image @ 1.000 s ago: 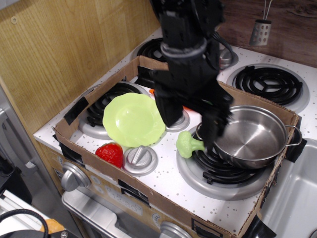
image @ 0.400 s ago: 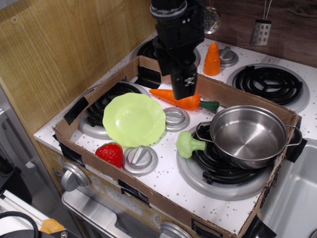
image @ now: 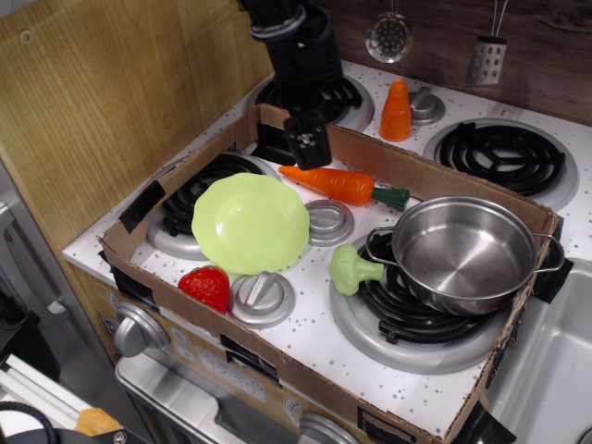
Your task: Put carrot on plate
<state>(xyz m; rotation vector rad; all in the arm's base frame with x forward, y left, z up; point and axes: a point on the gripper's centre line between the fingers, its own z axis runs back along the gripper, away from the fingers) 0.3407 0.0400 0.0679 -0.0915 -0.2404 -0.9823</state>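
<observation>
Beside the plate point(image: 250, 222), the carrot point(image: 336, 184) lies flat, green stem pointing right.

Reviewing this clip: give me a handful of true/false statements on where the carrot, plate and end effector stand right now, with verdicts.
1. The carrot lies on the plate. False: it lies on the stove top beside the plate's far edge.
2. The end effector holds nothing. True.
3. The pot sits on a burner. True.
4. The carrot's green end points toward the plate. False: it points toward the pot.
5. The plate holds a strawberry. False: the plate is empty; the strawberry lies in front of it.
</observation>
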